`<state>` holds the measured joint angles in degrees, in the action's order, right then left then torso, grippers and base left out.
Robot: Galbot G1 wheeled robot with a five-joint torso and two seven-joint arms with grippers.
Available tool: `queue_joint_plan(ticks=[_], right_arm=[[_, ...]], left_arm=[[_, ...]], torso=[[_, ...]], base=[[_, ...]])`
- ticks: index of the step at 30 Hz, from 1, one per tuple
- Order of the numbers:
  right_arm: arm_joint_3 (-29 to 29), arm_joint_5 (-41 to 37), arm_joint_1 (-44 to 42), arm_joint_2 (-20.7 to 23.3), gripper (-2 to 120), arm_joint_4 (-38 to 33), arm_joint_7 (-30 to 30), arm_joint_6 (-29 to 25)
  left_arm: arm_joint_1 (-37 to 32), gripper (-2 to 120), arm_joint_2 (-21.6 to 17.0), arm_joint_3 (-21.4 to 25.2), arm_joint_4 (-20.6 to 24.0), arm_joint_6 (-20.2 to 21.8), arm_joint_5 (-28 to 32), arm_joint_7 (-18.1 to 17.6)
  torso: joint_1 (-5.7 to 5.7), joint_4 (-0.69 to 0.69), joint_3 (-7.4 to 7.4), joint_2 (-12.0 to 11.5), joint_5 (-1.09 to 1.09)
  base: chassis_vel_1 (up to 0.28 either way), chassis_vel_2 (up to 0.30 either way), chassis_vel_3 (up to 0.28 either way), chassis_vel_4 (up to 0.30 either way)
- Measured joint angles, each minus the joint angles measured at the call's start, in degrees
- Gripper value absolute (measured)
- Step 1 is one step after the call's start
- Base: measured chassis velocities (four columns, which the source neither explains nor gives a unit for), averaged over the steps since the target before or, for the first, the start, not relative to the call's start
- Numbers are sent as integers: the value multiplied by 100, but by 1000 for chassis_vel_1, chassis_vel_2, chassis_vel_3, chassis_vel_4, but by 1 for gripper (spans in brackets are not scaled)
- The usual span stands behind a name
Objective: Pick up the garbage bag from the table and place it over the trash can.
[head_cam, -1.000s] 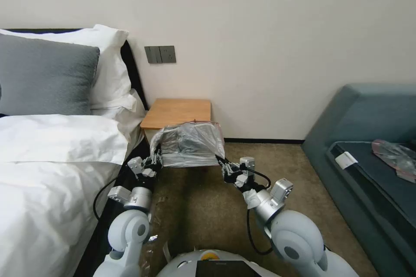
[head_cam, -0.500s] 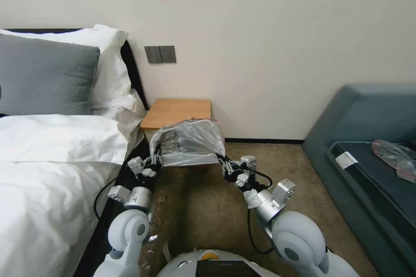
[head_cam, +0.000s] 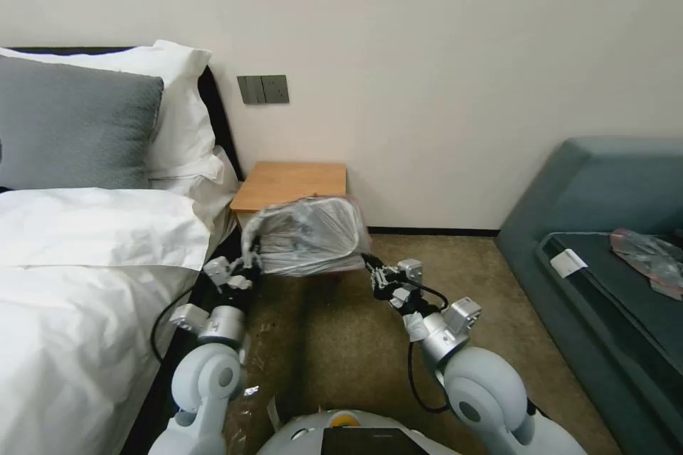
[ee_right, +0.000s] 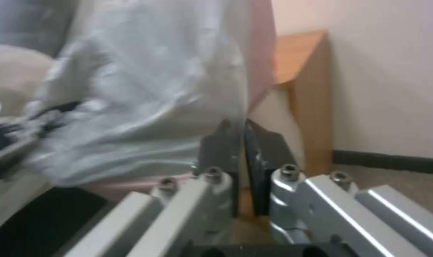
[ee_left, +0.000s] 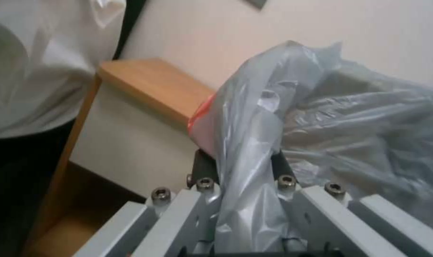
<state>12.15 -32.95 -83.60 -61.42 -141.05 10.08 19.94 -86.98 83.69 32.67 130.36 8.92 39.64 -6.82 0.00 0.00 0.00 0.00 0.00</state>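
The left claw (head_cam: 250,264) pinches the garbage bag (head_cam: 309,234); the right claw is opening.

The table (head_cam: 290,185) (orange-brown wood, bare top) stands on the carpeted floor (head_cam: 334,341).

A bed (head_cam: 78,284) with white bedding fills the left side, and a grey pillow (head_cam: 75,124) leans against a white pillow (head_cam: 178,106) at its far end. On the far wall, a dark switch plate (head_cam: 263,89) sits just right of the pillows. A grey-blue sofa (head_cam: 605,185) stands at the right (its seat holds a pinkish clear plastic bag (head_cam: 651,256) and a small white tag (head_cam: 568,262)). Brown carpet (head_cam: 327,348) covers the floor between them.
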Motion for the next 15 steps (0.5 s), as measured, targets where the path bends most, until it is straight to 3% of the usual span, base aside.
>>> queue_joint_plan(ticks=[9, 15], right_arm=[[123, 1106, -445, 105, 43, -210, -676, -69], [345, 843, -309, -71, 65, -212, -611, -197]], left_arm=[[44, 5, -96, -32, -120, 5, -50, 39], [41, 5, -122, -39, -187, 1, -10, 175]], torso=[[0, 0, 0, 0, 0], [0, 0, 0, 0, 1]], base=[[0, 0, 0, 0], [0, 0, 0, 0]])
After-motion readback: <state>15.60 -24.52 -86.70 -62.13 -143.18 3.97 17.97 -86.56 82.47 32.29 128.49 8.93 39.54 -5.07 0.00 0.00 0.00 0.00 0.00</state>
